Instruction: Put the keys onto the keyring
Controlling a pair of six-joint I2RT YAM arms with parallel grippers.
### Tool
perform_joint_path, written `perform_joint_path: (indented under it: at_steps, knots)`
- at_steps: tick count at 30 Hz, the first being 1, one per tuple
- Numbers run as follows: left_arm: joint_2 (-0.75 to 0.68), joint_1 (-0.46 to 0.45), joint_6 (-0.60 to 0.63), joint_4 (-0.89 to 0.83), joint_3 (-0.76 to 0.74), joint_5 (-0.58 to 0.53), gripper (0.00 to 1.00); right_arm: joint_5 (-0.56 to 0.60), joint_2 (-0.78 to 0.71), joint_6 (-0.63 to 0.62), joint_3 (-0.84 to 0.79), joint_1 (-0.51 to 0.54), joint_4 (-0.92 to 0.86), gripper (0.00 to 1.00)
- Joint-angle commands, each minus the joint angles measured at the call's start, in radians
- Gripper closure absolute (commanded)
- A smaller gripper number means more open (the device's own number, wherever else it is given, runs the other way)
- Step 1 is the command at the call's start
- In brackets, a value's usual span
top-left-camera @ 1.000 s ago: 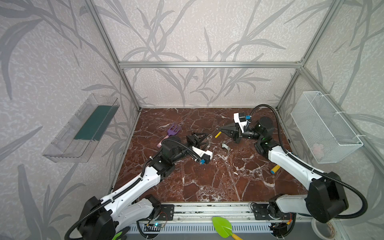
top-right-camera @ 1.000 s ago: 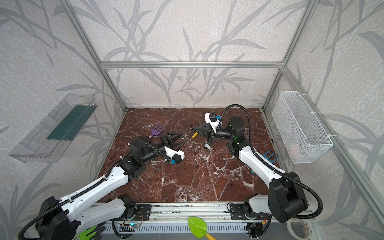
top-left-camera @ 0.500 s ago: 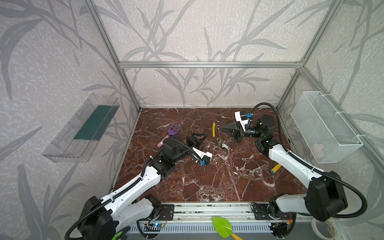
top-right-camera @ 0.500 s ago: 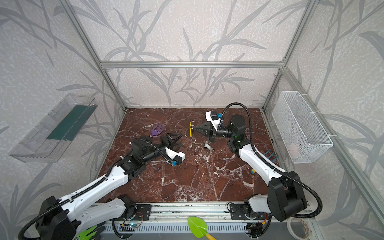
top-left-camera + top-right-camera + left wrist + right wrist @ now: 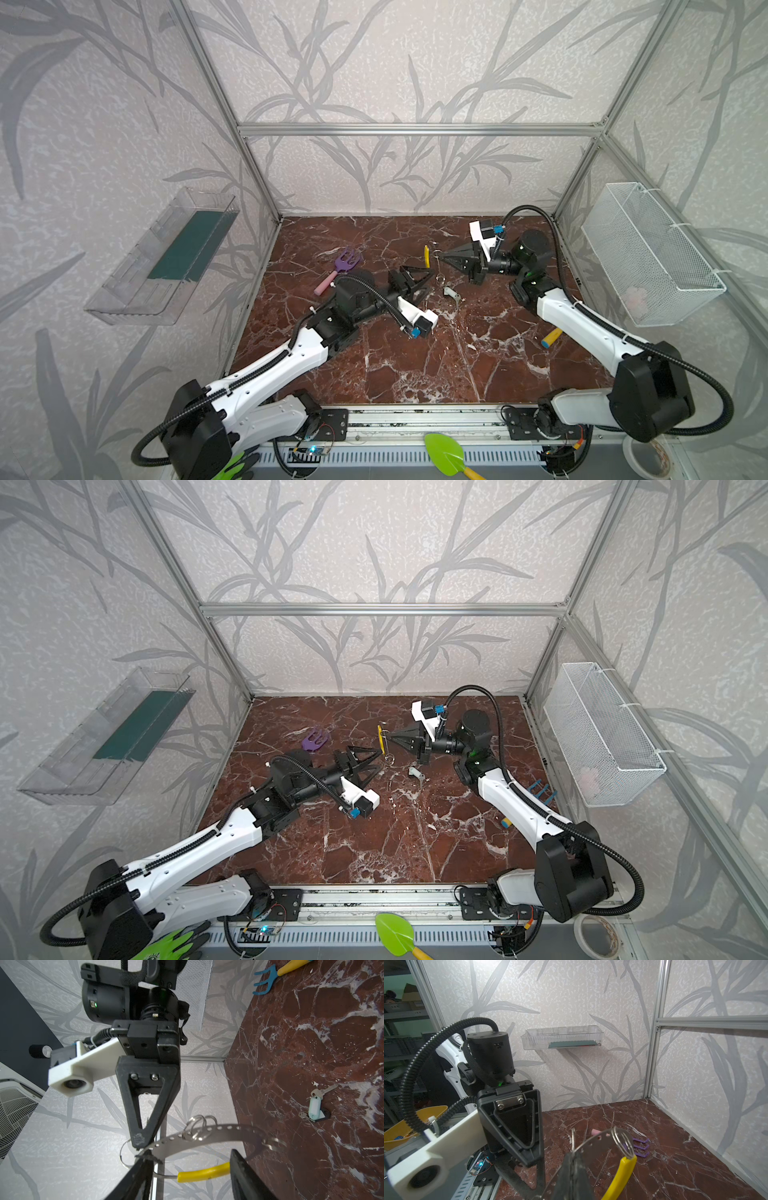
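Observation:
The keyring [image 5: 207,1134], a thin grey perforated hoop with a yellow sleeve [image 5: 427,256], hangs in the air at mid-floor. My right gripper [image 5: 573,1157] is shut on its band, also visible in both top views [image 5: 441,257] [image 5: 390,737]. Small split rings hang on the hoop [image 5: 623,1145]. My left gripper [image 5: 190,1157] is open, its fingers either side of the hoop's lower part [image 5: 428,282]. I cannot tell whether they touch it. The keys [image 5: 314,1105], with a pale tag, lie on the floor just in front of the right gripper.
A purple rake [image 5: 347,262] lies behind the left arm. A blue rake with a yellow handle [image 5: 540,789] lies under the right arm. A wire basket [image 5: 648,253] hangs on the right wall, a clear tray [image 5: 166,257] on the left. A green trowel [image 5: 446,453] lies at the front.
The right gripper has turned the keyring so its yellow sleeve stands upright. The left gripper has edged right, toward the hoop. The keys have not moved.

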Motion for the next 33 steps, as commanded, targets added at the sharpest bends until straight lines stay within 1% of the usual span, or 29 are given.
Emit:
perform_joint_path:
  at_steps: [1, 3, 7, 10, 17, 19, 23, 26, 31, 33]
  knots:
    - [0.026, -0.007, 0.054, 0.001, 0.038, 0.026, 0.40, -0.012, 0.012, 0.025, 0.001, 0.009, 0.060, 1.00]
    - [0.042, -0.006, 0.075, -0.013, 0.051, 0.019, 0.42, -0.020, 0.017, 0.033, 0.007, 0.013, 0.059, 1.00]
    - [0.065, -0.006, 0.111, -0.022, 0.073, 0.003, 0.53, -0.028, 0.021, 0.040, 0.008, 0.018, 0.063, 1.00]
    - [0.070, -0.005, 0.114, -0.021, 0.083, 0.010, 0.58, -0.027, 0.023, 0.043, 0.006, 0.018, 0.060, 1.00]
    - [0.064, -0.009, 0.105, -0.034, 0.089, 0.043, 0.59, -0.021, 0.029, 0.048, 0.003, 0.019, 0.063, 1.00]
    - [0.062, -0.012, 0.104, -0.034, 0.089, 0.051, 0.61, -0.020, 0.032, 0.050, 0.001, 0.020, 0.063, 1.00]
    - [0.065, -0.015, 0.103, -0.035, 0.096, 0.061, 0.71, -0.018, 0.040, 0.058, 0.000, 0.024, 0.062, 1.00]
    - [0.065, -0.016, 0.102, -0.036, 0.100, 0.069, 0.80, -0.019, 0.043, 0.062, 0.000, 0.026, 0.062, 1.00]
    - [0.065, -0.017, 0.107, -0.058, 0.104, 0.068, 0.86, -0.018, 0.040, 0.064, -0.003, 0.027, 0.063, 1.00]
    - [0.068, -0.018, 0.111, -0.075, 0.106, 0.057, 0.90, -0.017, 0.038, 0.064, -0.003, 0.027, 0.063, 1.00]
